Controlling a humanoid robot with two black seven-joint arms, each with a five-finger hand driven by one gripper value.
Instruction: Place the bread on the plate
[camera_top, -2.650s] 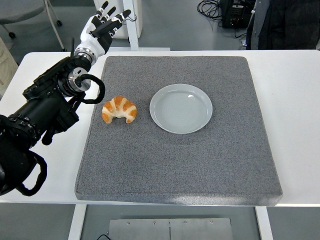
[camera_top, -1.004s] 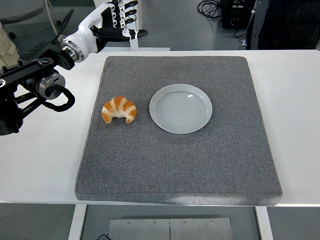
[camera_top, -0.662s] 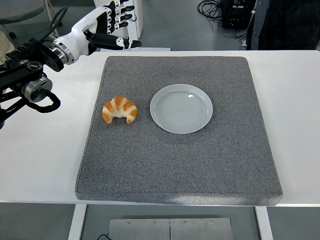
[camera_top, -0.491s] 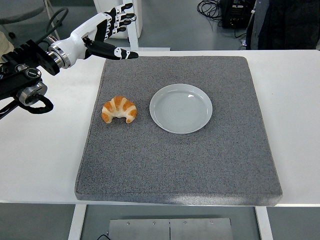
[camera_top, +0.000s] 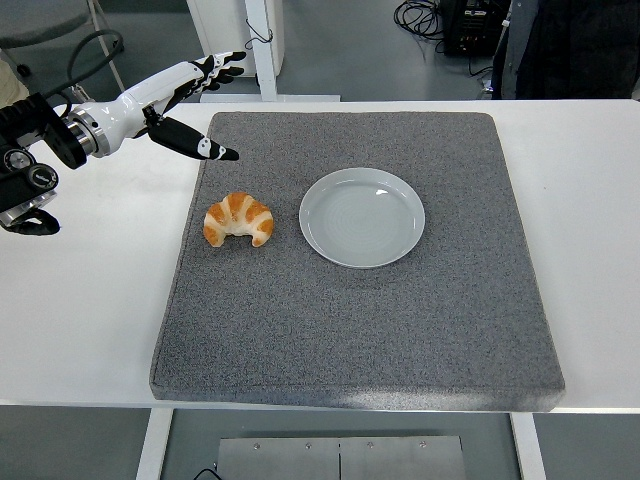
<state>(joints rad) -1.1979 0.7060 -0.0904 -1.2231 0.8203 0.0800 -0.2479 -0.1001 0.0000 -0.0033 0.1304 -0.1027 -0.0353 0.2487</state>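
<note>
Bread (camera_top: 239, 219): a croissant, laid on the left part of the grey mat (camera_top: 360, 330), just left of the plate (camera_top: 362, 217) and apart from it. It is not touched by any hand.

Left hand (camera_top: 172, 100): seen at the upper left, over the far-left corner of the mat and the table edge, well above and to the far side of the bread. The fingers (camera_top: 221, 64) are held spread and extended, with the thumb pointed down toward the mat; nothing is gripped. A clear gap is kept between thumb tip and bread. The right hand is not shown.

Surface: a white table (camera_top: 600, 250), covered in its middle by the square grey mat of coarse, felt-like texture. The plate is set near the mat's centre, slightly toward the far side.

Room: a grey floor is seen beyond the table, with a white post (camera_top: 262, 45), black equipment with cables (camera_top: 440, 20), and a dark-clothed person (camera_top: 575, 45) at the upper right.

Bread, appearance: crescent-shaped, golden-brown with paler bands across the ridges, tips turned toward the near edge.

Plate, appearance: round, pale grey-white, glossy, bare.
</note>
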